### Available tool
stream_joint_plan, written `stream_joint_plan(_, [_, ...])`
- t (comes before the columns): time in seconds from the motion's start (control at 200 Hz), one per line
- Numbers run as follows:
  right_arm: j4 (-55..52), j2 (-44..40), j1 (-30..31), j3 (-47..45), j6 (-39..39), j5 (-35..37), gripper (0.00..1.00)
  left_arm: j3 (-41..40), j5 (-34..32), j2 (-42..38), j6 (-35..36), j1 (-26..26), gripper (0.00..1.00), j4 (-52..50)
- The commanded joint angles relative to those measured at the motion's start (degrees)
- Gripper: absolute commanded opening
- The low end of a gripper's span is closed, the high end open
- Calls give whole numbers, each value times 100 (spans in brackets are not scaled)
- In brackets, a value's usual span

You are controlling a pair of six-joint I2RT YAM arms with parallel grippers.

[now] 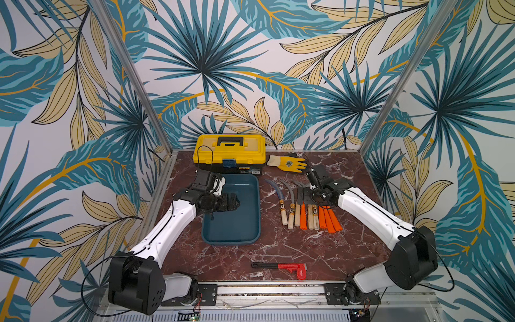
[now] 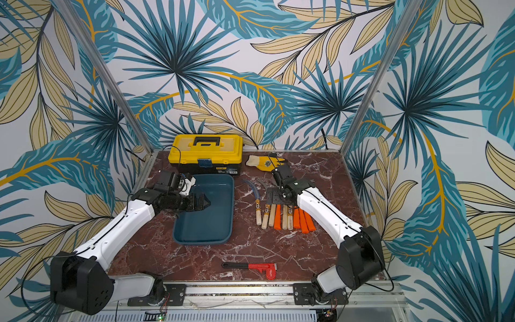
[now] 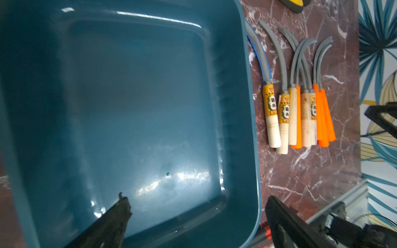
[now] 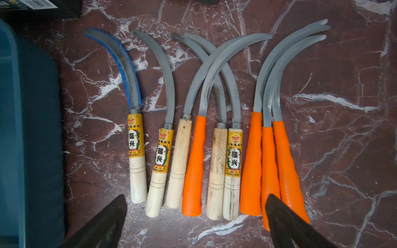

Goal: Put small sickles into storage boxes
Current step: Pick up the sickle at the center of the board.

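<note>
Several small sickles [image 4: 194,150] lie side by side on the marble table [image 1: 278,251], with curved grey blades and pale wooden or orange handles [image 1: 306,218]. Left of them stands the storage box [image 1: 231,242], a shallow dark teal tray with nothing in it. My left gripper [image 3: 197,206] hovers open over the tray's right part; one fingertip is above the tray floor, the other beyond its rim [image 3: 255,128]. My right gripper [image 4: 196,201] hangs open above the row of sickles [image 1: 305,196], its fingertips spanning the handle ends without touching them.
A yellow toolbox [image 1: 229,152] stands behind the tray, and a yellow work glove [image 1: 287,163] lies at the back right. A red pipe wrench [image 1: 289,269] rests near the front edge. Metal frame posts and patterned walls close in the sides and the back.
</note>
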Motion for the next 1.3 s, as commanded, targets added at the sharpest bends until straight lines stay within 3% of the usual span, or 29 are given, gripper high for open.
stream_joint_plan(0.0, [-216, 329, 171, 249, 168, -113, 100, 236, 699, 71, 55, -51, 99, -112])
stream_joint_plan(0.516, [-298, 1784, 631, 1194, 309, -259, 97, 296, 1333, 123, 155, -60, 99, -118])
stream_joint_plan(0.761, [-494, 2303, 663, 1573, 343, -472, 75, 338, 1284, 30, 196, -60, 99, -114])
stream_joint_plan(0.996, [-956, 2847, 672, 2025, 379, -566, 67, 369, 1227, 69, 178, -53, 99, -113])
stream_joint_plan(1.172, [-1017, 3069, 673, 2152, 357, -641, 53, 344, 1222, 120, 166, -60, 99, -112])
stream_joint_plan(1.297, [-1016, 3182, 678, 2193, 374, -744, 51, 309, 1219, 111, 144, -61, 99, -117])
